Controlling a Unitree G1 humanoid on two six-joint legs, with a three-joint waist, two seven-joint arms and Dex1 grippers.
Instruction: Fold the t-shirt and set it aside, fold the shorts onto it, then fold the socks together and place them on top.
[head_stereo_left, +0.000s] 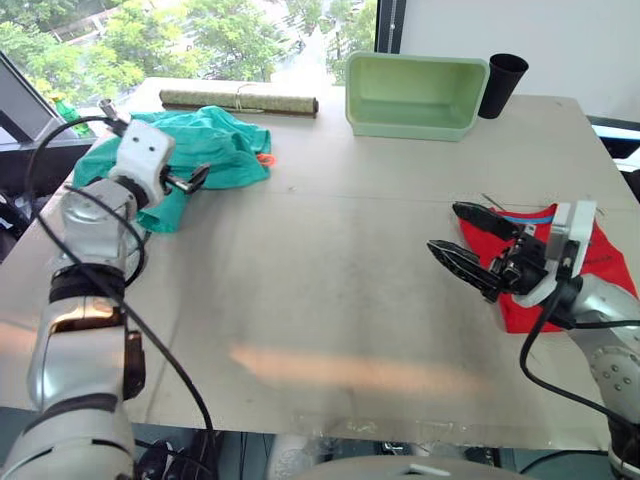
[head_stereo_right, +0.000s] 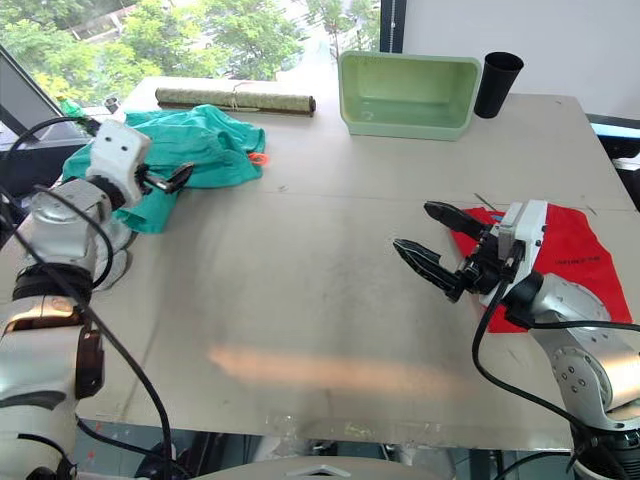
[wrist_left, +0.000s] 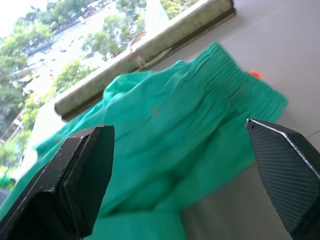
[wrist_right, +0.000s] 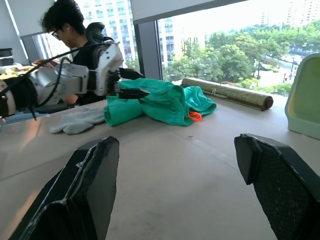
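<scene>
The red t-shirt (head_stereo_left: 590, 250) lies flat at the table's right edge. My right gripper (head_stereo_left: 462, 245) hovers open at its left border, holding nothing. The teal shorts (head_stereo_left: 215, 140) lie crumpled at the far left, an orange tag (head_stereo_left: 264, 158) showing at their right edge. My left gripper (head_stereo_left: 195, 182) is open just over the near part of the shorts, and nothing sits between its fingers (wrist_left: 75, 185). The light grey socks lie on the table beside the shorts, on their near side.
A pale green bin (head_stereo_left: 415, 95) and a black cup (head_stereo_left: 503, 85) stand at the back. A rolled mat (head_stereo_left: 240, 101) lies along the far edge behind the shorts. A person (wrist_right: 65, 25) sits beyond the table's left side.
</scene>
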